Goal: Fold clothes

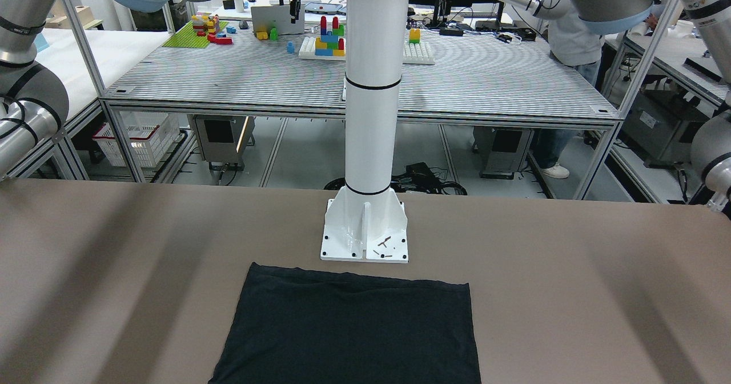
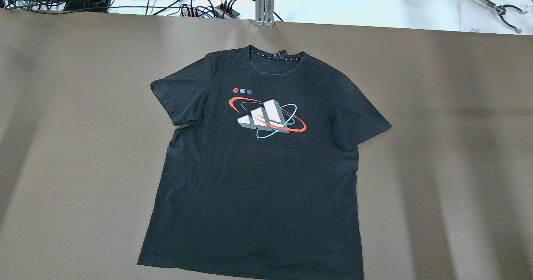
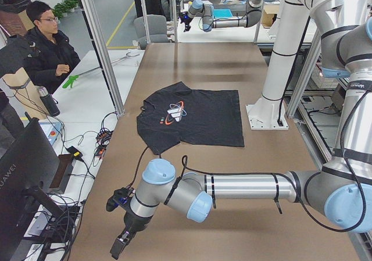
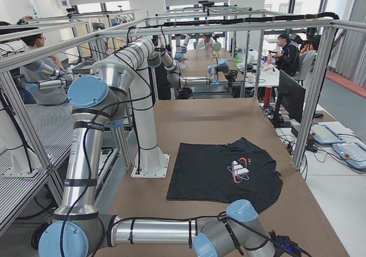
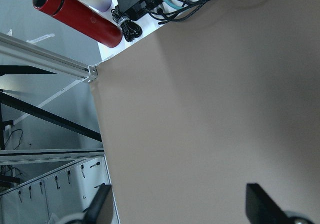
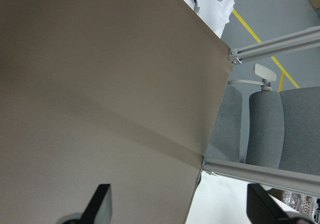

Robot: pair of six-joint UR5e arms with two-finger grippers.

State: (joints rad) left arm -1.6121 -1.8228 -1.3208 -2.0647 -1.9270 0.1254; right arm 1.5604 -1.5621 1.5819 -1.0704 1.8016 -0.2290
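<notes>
**Black T-shirt flat at mid-surface, both tools wide open and empty**

Nearest, seen from the robot's left end, the left tool [image 5: 185, 204] hangs over a corner of the brown surface [image 2: 62, 105]. Its fingers [image 5: 101, 204] stand far apart with nothing between them, only bare brown below. A red flask [image 5: 77, 15] lies just off that corner.

Further along, in the middle of the surface, lies the black T-shirt [image 2: 258, 188] – spread out flat, front side up, both short sleeves out to the sides. Its hem [image 1: 365, 281] runs just beside the base plate [image 1: 364, 230] of the white pillar [image 1: 372, 87]. A red, teal and white print [image 2: 268, 119] sits on the chest. The collar [image 2: 277, 59] points away from the pillar, toward the surface's far edge, where cables [image 2: 208, 9] lie beyond.

At the far end the right tool [image 6: 180, 204] hangs over the surface – fingers likewise wide apart, gripping nothing. A grey chair [image 6: 280, 129] stands past the edge there. Neither tool touches the T-shirt; both are well apart from it.
</notes>
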